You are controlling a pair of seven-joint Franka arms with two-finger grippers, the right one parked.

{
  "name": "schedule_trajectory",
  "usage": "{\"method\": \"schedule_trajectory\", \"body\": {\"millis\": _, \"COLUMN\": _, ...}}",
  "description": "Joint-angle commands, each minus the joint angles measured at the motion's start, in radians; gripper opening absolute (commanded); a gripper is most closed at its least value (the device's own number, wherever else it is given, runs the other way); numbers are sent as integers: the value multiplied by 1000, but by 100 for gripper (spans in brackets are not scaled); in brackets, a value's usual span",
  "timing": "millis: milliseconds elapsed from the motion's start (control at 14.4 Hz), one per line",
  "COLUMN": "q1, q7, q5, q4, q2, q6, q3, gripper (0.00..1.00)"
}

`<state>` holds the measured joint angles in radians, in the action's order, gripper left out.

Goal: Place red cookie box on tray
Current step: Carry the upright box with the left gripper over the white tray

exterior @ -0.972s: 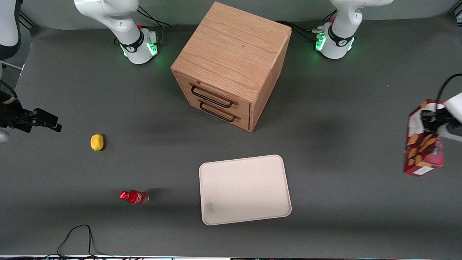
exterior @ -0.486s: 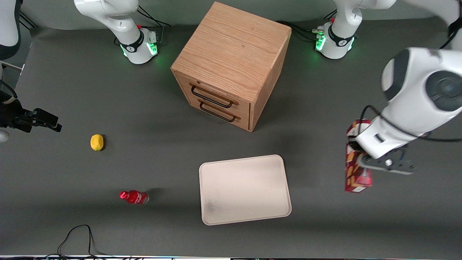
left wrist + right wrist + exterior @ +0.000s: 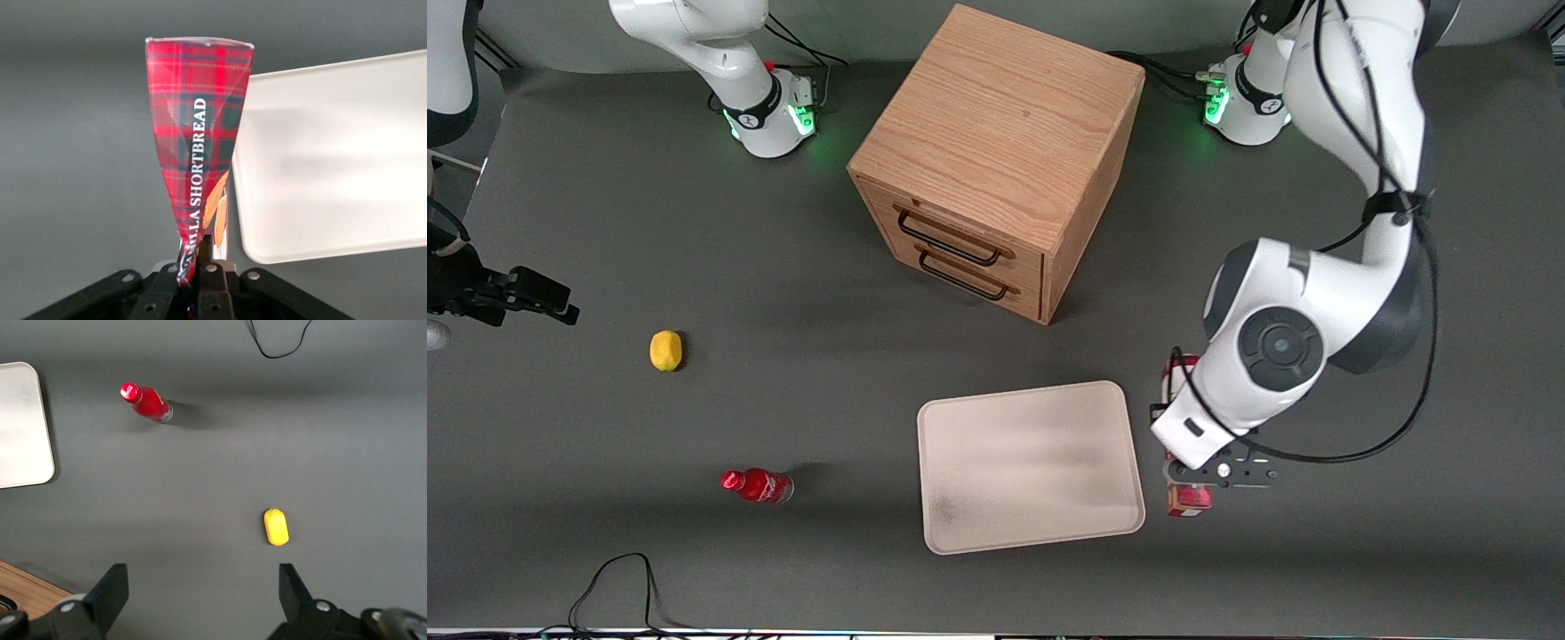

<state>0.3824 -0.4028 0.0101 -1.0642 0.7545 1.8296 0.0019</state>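
Note:
The red cookie box (image 3: 1189, 498) hangs in the air, held up off the table, just beside the tray's (image 3: 1032, 467) edge on the working arm's side, mostly covered by the arm. The left arm's gripper (image 3: 1209, 468) is shut on it. In the left wrist view the box (image 3: 200, 133) shows red tartan with white lettering and a cookie picture, pinched at its end in the gripper (image 3: 200, 252). The beige-white tray (image 3: 333, 153) lies flat alongside the box, with nothing on it and a faint smudge near one corner.
A wooden drawer cabinet (image 3: 996, 160) stands farther from the front camera than the tray. A small red bottle (image 3: 758, 485) and a yellow lemon (image 3: 665, 349) lie toward the parked arm's end. A black cable (image 3: 618, 582) loops at the table's front edge.
The left arm has carried the cookie box from the working arm's end of the table in toward the tray, and is still moving, now right beside the tray's edge. The grip is unchanged.

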Motion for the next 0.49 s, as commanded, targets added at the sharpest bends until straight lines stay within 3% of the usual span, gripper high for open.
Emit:
{"method": "schedule_trajectory", "body": {"millis": 0, "q1": 1, "q7": -146, "q5": -42, "q4": 69, "q2": 66, "q6": 8, "q3": -3, "gripper": 0}}
{"method": "schedule_trajectory", "body": {"millis": 417, "q1": 4, "q7": -258, "q5": -42, "q4": 118, "q2": 177, "q6": 91, "q3": -36, "gripper": 0}}
